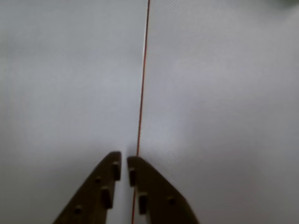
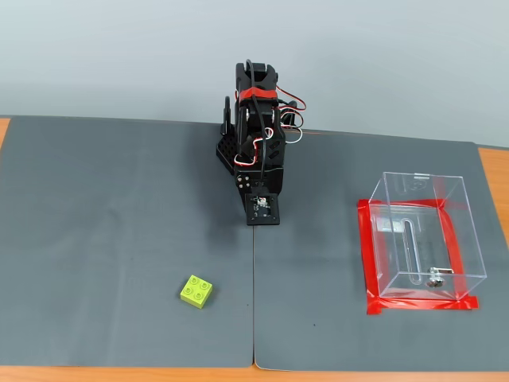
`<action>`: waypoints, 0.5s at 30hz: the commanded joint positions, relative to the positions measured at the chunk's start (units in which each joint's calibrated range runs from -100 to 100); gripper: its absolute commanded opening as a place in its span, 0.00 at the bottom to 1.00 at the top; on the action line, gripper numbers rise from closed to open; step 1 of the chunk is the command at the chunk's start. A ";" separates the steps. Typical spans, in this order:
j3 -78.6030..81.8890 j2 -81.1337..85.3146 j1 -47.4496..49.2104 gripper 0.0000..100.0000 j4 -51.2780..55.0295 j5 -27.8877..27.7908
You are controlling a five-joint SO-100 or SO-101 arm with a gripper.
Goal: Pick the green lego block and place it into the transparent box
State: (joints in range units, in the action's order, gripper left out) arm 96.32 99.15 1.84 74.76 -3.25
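In the wrist view the gripper (image 1: 124, 161) was nearly closed and empty over bare mat (image 1: 219, 116). In the fixed view the block (image 2: 196, 291) sat on the mat, left of the box (image 2: 421, 239), well apart. It looked light, rigid, slick; its flat sides seemed the best grip.

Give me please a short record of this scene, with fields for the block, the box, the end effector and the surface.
block: green, studs up, lying on the mat, left of the mat seam in the fixed view
box: clear, empty, upright, red tape round its base, on the right side
end effector: nearly shut, holding nothing, seen in the wrist view over bare mat
arm: folded at the back centre, far from block and box
block in box: no
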 commanded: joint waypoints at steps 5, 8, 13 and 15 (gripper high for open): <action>-6.72 0.00 -0.39 0.02 -0.80 -0.01; -9.80 -2.12 -0.46 0.02 -3.23 -0.27; -16.13 -12.29 -0.61 0.02 -8.62 -0.27; -19.20 -17.21 -0.61 0.02 -10.61 -0.01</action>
State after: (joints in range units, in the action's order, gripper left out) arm 84.10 90.23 1.84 67.30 -3.25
